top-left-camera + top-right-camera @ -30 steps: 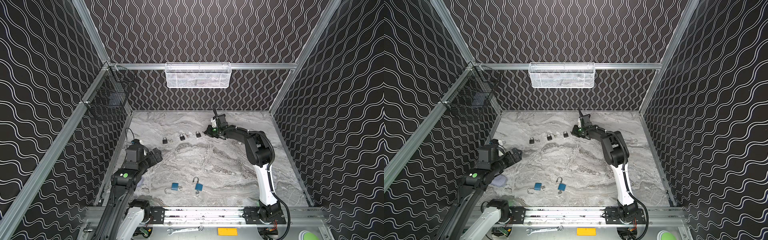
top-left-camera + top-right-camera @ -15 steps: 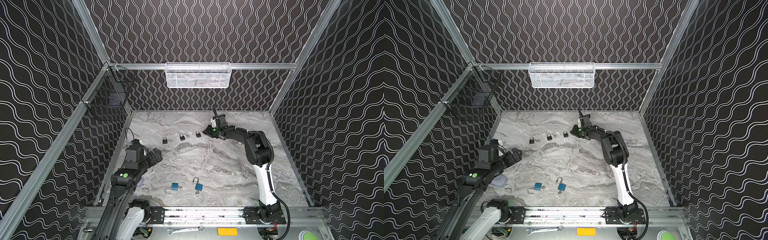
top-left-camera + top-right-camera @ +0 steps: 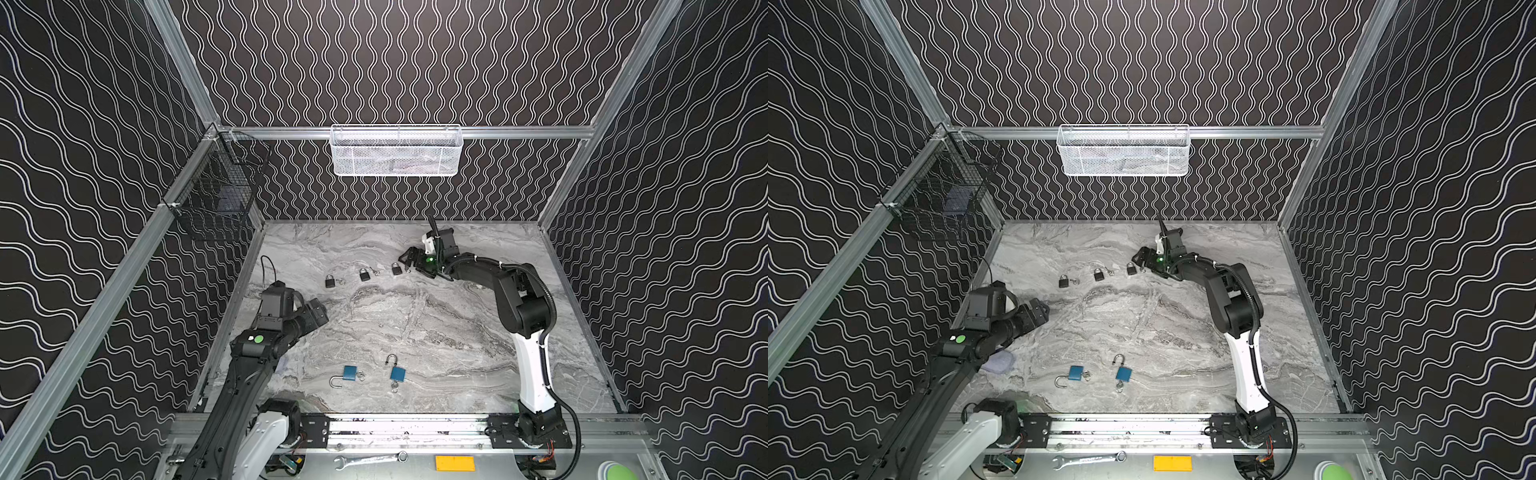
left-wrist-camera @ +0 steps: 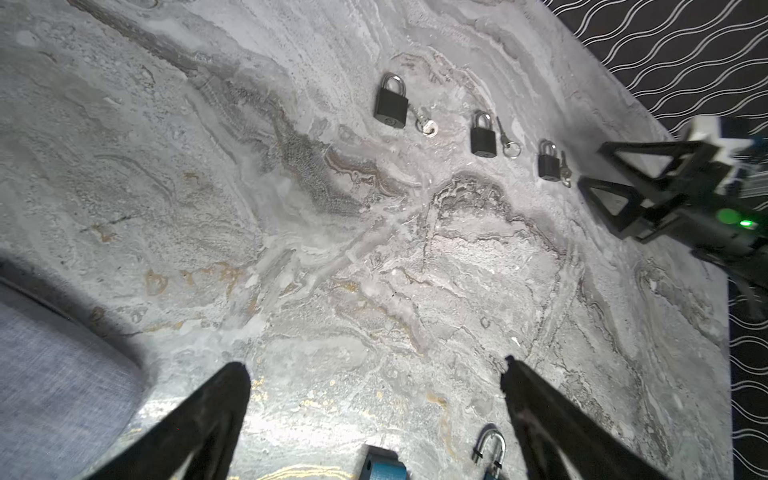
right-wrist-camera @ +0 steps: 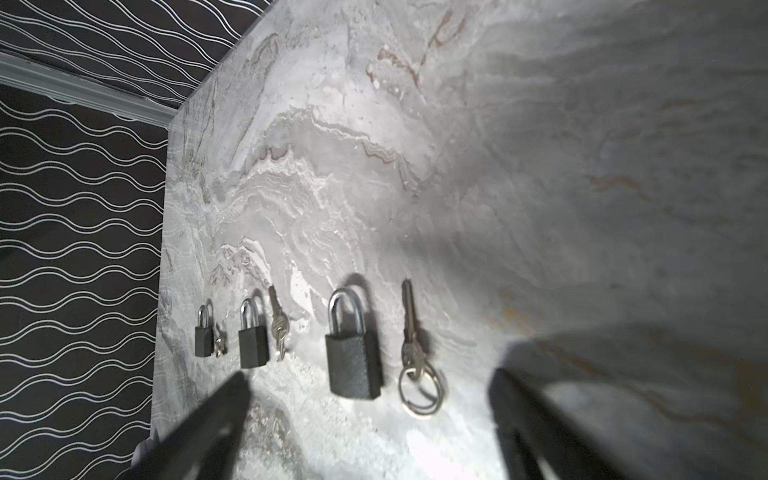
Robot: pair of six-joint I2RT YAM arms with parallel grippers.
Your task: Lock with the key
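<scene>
Padlock (image 3: 397,269) nearest the right claw (image 3: 408,261): black, shackle shut, key (image 5: 410,328) flat just beside it.
It lies toward 12 o'clock on the desk (image 3: 436,316), last in a row of three black padlocks (image 3: 364,274), each with a key alongside. The right claw hangs at its 3 o'clock, jaws wide, gripping nothing; the left claw (image 3: 319,312), also wide and empty, hovers toward 9 o'clock. This one looks finished, so the clean move is to lift away toward 3 o'clock, clear of the key, without nudging the row. Two blue padlocks (image 3: 350,372) at 6 o'clock lie with shackles open, probably next.
</scene>
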